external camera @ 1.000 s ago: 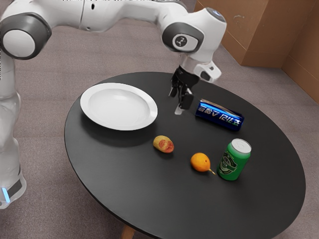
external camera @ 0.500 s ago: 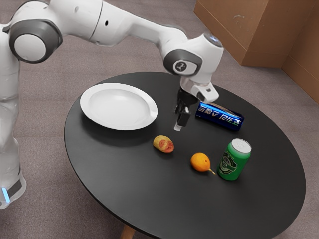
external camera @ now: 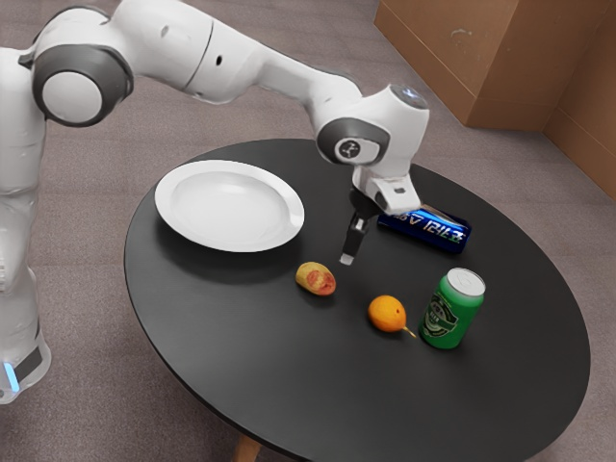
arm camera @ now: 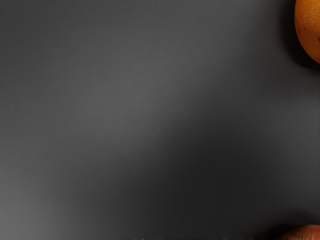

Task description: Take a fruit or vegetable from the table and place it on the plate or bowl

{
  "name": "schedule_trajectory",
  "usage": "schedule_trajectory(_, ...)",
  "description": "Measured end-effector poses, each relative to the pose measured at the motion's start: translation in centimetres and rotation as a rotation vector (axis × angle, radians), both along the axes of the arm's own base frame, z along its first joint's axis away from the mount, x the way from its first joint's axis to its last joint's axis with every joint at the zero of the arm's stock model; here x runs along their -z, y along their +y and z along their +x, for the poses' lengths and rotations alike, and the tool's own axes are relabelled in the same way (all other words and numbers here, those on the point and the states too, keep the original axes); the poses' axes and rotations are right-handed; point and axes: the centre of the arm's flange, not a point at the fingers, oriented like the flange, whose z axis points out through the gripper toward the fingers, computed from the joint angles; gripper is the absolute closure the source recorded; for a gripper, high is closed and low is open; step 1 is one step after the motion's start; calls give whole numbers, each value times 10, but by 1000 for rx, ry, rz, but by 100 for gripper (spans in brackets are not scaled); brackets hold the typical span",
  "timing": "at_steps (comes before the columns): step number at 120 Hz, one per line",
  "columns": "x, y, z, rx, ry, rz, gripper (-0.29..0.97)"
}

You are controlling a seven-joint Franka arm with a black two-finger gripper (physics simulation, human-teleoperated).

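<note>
Round black desk (external camera: pixel 289 385), with a white plate (external camera: pixel 229 205) lying flat on it. Everything else here placed from that plate.

Just past the plate's rim, toward the exterior view's right: the black pincer (external camera: pixel 346 256), hanging from the white arm (external camera: pixel 241 63) and pointing down at the desk. Seen from its thin side, so cannot tell if open or closed. Tip low, close to the bare desk top, apart from the plate.

Near the plate, toward the exterior view's lower right: a small yellow and red fruit (external camera: pixel 317 279), lying on the desk. Not on the plate. Close to the pincer's tip, but not touching it.

Farther from the plate the same way: a round orange fruit (external camera: pixel 387 313), also lying on the desk, apart from the yellow and red fruit.

Just beside the orange fruit, on the side away from the plate: a green can (external camera: pixel 452 308), standing upright.

Beyond the pincer from the plate: a blue can (external camera: pixel 428 225), lying on its side, one end tucked behind the arm's hand.

Well away from the plate, off the desk: brown boxes (external camera: pixel 500 58) on the floor.

From the wrist camera: dark bare desk (arm camera: pixel 150 125) under the hand, with a piece of the orange fruit (arm camera: pixel 309 27) and a thin bit of the yellow and red fruit (arm camera: pixel 302 234) peeking in.
</note>
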Motion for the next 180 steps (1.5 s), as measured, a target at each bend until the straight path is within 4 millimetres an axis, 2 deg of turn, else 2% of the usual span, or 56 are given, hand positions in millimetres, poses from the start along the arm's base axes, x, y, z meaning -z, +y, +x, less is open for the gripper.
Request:
schedule_trajectory(18, 28, 7, -14, 21, 47, -40, 0)
schedule_trajectory(34, 37, 9, -13, 48, 46, -56, 0)
schedule_trajectory(58, 39, -6, -9, 118, 21, -46, 0)
schedule_trajectory(70, 32, -12, -11, 141, 5, -54, 0)
schedule_trajectory(88, 21, -11, -28, 159, -12, -62, 0)
schedule_trajectory(114, 19, -14, -53, 162, -9, -95, 0)
schedule_trajectory(130, 24, -16, -65, 157, 3, -111, 0)
schedule_trajectory(147, 46, -17, -79, 144, 31, -125, 0)
schedule_trajectory(153, 49, -17, -79, 140, 25, -129, 4)
schedule_trajectory(168, 46, -16, -77, 122, -8, -131, 27)
schedule_trajectory(180, 43, -13, -74, 104, -33, -128, 32)
